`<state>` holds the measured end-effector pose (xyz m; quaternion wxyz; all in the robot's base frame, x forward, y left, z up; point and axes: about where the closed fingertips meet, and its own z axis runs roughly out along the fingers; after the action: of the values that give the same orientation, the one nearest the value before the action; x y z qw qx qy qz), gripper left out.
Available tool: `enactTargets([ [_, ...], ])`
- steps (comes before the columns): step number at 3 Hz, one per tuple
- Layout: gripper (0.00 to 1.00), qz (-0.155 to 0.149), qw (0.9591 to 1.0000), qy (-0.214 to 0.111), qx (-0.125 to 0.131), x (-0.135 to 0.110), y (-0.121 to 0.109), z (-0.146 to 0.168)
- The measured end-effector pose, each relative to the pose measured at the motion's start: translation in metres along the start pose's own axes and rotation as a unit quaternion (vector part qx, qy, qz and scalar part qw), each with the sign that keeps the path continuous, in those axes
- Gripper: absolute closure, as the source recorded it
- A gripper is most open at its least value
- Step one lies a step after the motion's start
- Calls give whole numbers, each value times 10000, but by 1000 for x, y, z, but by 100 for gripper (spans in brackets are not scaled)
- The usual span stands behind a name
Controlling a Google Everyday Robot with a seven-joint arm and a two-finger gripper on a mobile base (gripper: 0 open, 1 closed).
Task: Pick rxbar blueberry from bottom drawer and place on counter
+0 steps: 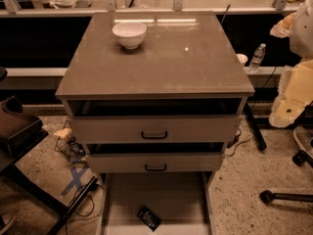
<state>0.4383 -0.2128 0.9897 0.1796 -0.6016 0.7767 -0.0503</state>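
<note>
The rxbar blueberry (149, 218), a small dark bar with pale lettering, lies flat and slanted on the floor of the open bottom drawer (122, 199), near its front middle. The counter (166, 58) is the cabinet's glossy grey-brown top. My arm with the gripper (287, 112) hangs at the right edge of the view, beside the counter's right side and well above and right of the drawer. It is far from the bar and holds nothing that I can see.
A white bowl (129, 34) stands on the counter's far left. The two upper drawers with black handles (154, 135) are closed. A water bottle (257, 58) stands behind on the right, chair legs (283, 196) to the right, a dark stand and cables (73, 199) to the left.
</note>
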Motion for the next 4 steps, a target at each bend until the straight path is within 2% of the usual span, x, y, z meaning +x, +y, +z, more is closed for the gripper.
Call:
enactTargets([
  [1,0,0,10000,0,1,0,0,0],
  [2,0,-9,9997,-132,229,3,9,18],
  [3,0,44,9992,-207,337,18,33,59],
  [4,0,224,9984,-365,360,37,57,141],
])
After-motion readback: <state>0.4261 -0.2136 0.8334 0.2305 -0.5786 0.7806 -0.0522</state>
